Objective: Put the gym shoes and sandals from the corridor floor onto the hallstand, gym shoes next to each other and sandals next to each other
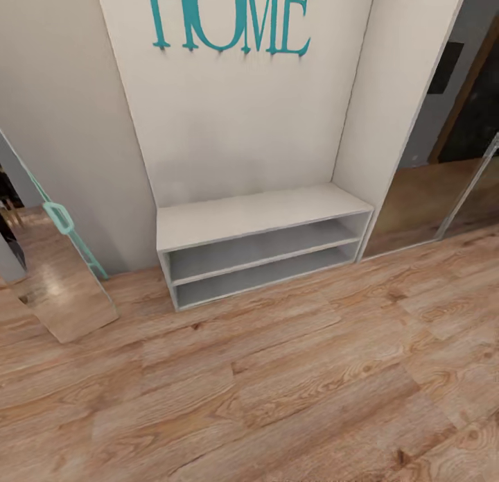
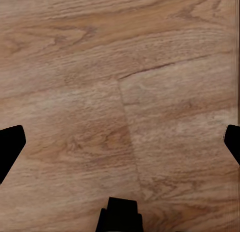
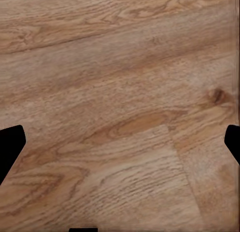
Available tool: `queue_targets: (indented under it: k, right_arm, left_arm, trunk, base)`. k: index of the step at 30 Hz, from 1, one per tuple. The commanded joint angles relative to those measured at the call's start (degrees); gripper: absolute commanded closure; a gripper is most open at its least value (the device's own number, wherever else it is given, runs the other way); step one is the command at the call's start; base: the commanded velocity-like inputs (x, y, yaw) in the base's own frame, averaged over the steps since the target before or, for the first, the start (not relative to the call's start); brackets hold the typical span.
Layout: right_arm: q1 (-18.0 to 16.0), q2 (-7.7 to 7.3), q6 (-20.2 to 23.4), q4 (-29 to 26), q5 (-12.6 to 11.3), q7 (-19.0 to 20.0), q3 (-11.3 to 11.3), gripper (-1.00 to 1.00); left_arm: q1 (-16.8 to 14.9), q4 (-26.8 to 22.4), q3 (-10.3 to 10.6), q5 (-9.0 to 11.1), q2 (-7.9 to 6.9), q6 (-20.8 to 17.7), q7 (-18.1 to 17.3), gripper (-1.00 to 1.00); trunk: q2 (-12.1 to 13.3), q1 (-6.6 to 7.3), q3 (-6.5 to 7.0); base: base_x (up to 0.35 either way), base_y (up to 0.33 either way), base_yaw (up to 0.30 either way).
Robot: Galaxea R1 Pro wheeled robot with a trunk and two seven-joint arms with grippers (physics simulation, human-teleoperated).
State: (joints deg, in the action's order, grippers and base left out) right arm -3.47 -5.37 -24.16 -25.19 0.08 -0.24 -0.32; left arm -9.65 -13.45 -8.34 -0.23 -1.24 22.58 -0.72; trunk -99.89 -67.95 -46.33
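The left hand (image 2: 120, 142) hangs over bare corridor floor (image 2: 150, 66) with its fingers spread wide and nothing between them; the right hand (image 3: 120, 142) is likewise wide open and empty above the planks. Neither wrist camera has a shoe under it, so I cannot tell which arm is nearer one or how the shoes lie. Ahead, the hallstand (image 1: 256, 215) stands against the wall below teal HOME lettering (image 1: 229, 17), pale grey-white, its top and both open shelves bare. A mirror (image 1: 55, 288) leans at left.
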Motion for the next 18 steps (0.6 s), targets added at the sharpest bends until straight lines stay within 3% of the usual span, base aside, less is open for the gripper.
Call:
queue_targets:
  k: [1,18]
  right_arm:
    - [0.0,0.01,-0.2,0.1,0.0,0.0,0.0,-1.0]
    - [0.0,0.01,-0.2,0.1,0.0,0.0,0.0,-1.0]
  left_arm:
    - [0.0,0.0,-0.2,0.0,0.01,0.2,-0.1,-1.0]
    - [0.0,0.0,-0.2,0.0,0.05,0.2,-0.1,-1.0]
  trunk:
    - [-0.4,-0.22,-0.23]
    - [-7.3,-3.95,-3.28]
  base:
    - [0.0,0.0,-0.3]
    - [0.0,0.0,-0.3]
